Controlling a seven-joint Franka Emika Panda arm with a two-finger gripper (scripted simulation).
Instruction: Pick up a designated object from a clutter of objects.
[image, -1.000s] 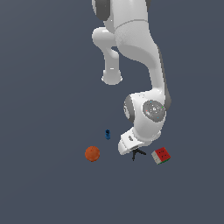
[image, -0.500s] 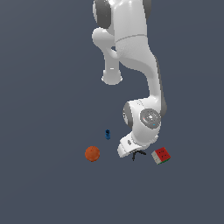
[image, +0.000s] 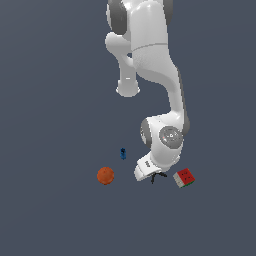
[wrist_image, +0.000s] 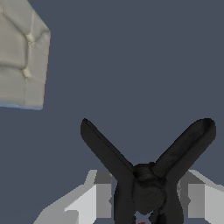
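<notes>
Between the orange ball (image: 105, 175) and the red, white and green cube (image: 184, 177), the gripper (wrist_image: 146, 197) has descended onto the black clamp (wrist_image: 148, 175), which lies on the floor under the wrist; a tiny blue piece (image: 123, 153) stands apart. The fingers (wrist_image: 94, 199) flank the clamp's pivot, but whether they grip it cannot be told, so closing and lifting appear to remain. Two thin black legs splay from a round hub with a small red tip.

Mostly hidden behind the white arm: small black splayed-leg clamp (image: 158, 176). Cut off at the wrist view's edge: pale grey gripper (wrist_image: 146, 205).
</notes>
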